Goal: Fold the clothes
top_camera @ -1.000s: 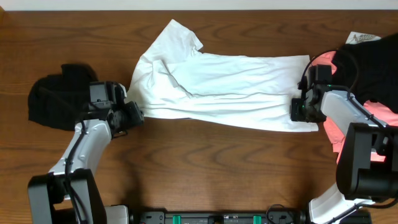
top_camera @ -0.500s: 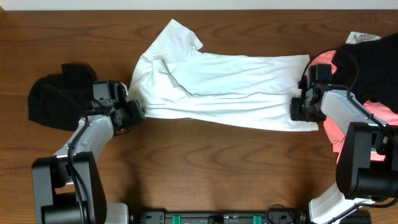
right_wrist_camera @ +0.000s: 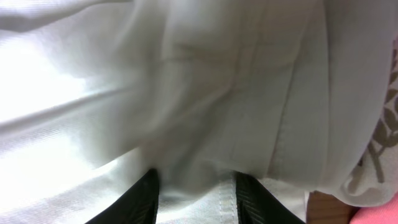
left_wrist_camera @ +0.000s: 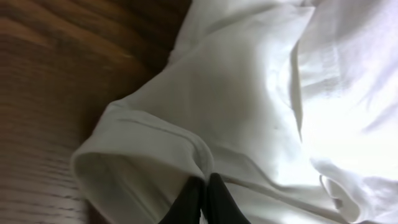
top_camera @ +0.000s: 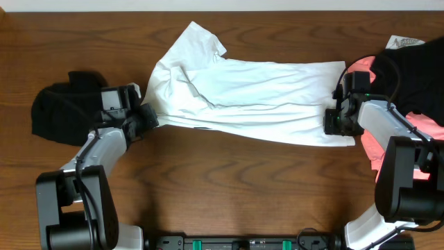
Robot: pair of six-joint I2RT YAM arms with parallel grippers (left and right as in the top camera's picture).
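As white T-shirt (top_camera: 257,97) lies on table (top_camera: 243,177) | left end effector (left_wrist_camera: 203,184) clenched on its hem | right end effector (right_wrist_camera: 198,186) resting part open on the shirt

The left gripper (top_camera: 148,117) is closing its jaws, which stood apart a moment ago, and its fingertips are now meeting on the hemmed left edge of the white T-shirt (top_camera: 257,97). It is also shifting slightly toward the far side of the table (top_camera: 229,187), drawing that edge along.
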